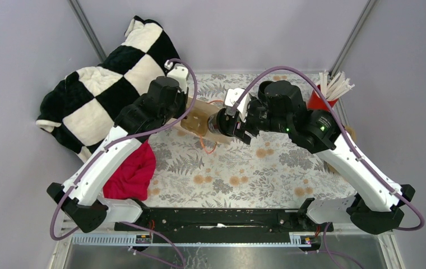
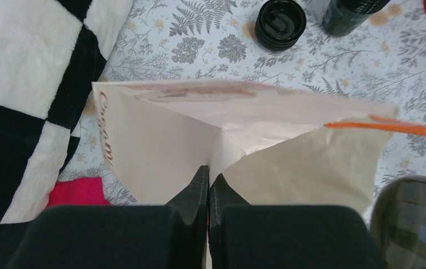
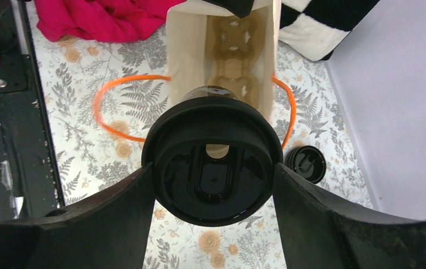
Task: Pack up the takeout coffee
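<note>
The takeout coffee (image 3: pixel 213 162), a small black cup with a round black lid, lies on its side between my right gripper's fingers (image 3: pixel 115 218), lid toward the camera. My right gripper (image 3: pixel 213 179) holds it at the open mouth of a cream paper bag (image 3: pixel 216 56) with orange handles (image 3: pixel 110 106). In the top view the cup (image 1: pixel 219 122) overlaps the bag's right end. My left gripper (image 2: pixel 208 176) is shut on a fold of the bag (image 2: pixel 211 129) at its far end.
Two more cups with black lids (image 2: pixel 280 23) stand beyond the bag. A red cup with white straws (image 1: pixel 320 100) is at the back right. A checkered blanket (image 1: pixel 110 89) and a red cloth (image 1: pixel 132 171) lie on the left.
</note>
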{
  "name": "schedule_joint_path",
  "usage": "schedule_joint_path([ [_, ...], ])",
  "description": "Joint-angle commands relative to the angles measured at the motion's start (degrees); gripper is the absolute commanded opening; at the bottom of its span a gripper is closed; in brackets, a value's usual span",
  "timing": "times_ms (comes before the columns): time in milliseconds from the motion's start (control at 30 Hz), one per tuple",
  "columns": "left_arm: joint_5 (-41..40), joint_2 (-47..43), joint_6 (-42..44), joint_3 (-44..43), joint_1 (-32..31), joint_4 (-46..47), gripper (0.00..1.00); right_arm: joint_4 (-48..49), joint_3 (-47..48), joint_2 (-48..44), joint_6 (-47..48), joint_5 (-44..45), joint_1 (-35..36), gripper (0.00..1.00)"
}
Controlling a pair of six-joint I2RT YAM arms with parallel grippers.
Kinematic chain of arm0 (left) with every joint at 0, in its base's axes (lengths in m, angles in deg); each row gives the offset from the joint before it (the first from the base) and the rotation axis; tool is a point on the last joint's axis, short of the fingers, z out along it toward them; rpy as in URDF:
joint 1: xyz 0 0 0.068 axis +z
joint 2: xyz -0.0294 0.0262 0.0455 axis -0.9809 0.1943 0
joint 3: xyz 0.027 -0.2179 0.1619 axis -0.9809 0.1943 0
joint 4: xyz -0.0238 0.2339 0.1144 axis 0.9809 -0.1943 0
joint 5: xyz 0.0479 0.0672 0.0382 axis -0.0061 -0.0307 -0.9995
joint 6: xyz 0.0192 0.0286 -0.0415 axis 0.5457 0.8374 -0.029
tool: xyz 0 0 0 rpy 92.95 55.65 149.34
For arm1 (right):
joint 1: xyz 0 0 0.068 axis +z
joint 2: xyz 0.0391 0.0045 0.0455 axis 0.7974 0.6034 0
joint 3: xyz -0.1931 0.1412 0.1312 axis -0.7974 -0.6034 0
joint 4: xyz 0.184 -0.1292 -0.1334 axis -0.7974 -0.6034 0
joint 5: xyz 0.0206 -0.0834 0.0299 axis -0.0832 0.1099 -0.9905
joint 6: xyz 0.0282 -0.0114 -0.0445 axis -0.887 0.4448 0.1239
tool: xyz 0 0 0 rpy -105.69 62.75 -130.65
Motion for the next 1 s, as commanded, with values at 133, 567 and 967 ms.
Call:
schedule_joint_path([
  [133,6.40,-3.53,-4.59,0.55,-0.51,6.58,0.00,-0.36,4.00,2.98,3.90,4.11,1.08,0.41],
  [567,13.50,0.16,-7.08,-0.52,-0.51,18.47,0.00,-7.37,8.99,4.79,9.22,11.04,3.31,0.41],
  [967,10.18,-11.25,-9.62,26.03,-0.52,29.80,0.00,-8.19,2.16,3.76,8.13,12.25,5.45,0.39],
])
